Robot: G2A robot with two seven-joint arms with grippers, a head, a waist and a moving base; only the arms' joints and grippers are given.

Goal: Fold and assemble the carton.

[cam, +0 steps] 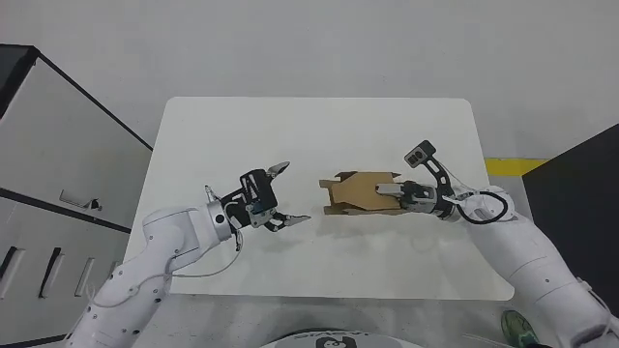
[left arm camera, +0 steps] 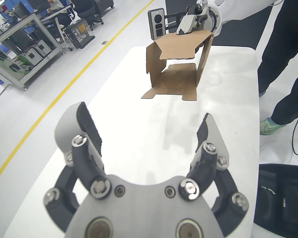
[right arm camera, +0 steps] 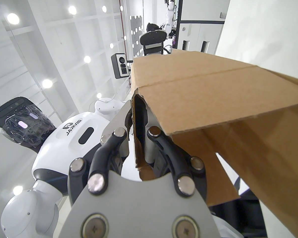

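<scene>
Above the white worktop (cam: 319, 126) is 1 brown cardboard carton (cam: 356, 193), which is held a little to the robot's right of the middle. The carton (left arm camera: 181, 45) is opened out into a hollow sleeve. Its lower panel and bottom flaps are in the air above the worktop, its 2 side walls stand up, and its top panel is level above them. The open end faces the left gripper.

The right gripper (cam: 387, 191) is at the carton's far end from the left arm, with its fingers clenched on the cardboard. In the right wrist view, an edge of the carton (right arm camera: 213, 92) passes between the right gripper's (right arm camera: 136, 134) 2 fingers.

The left gripper (cam: 295, 193) hovers above the worktop, near the carton's open end but apart from it. Its 2 fingers (left arm camera: 88, 122) are spread wide and hold nothing.
</scene>
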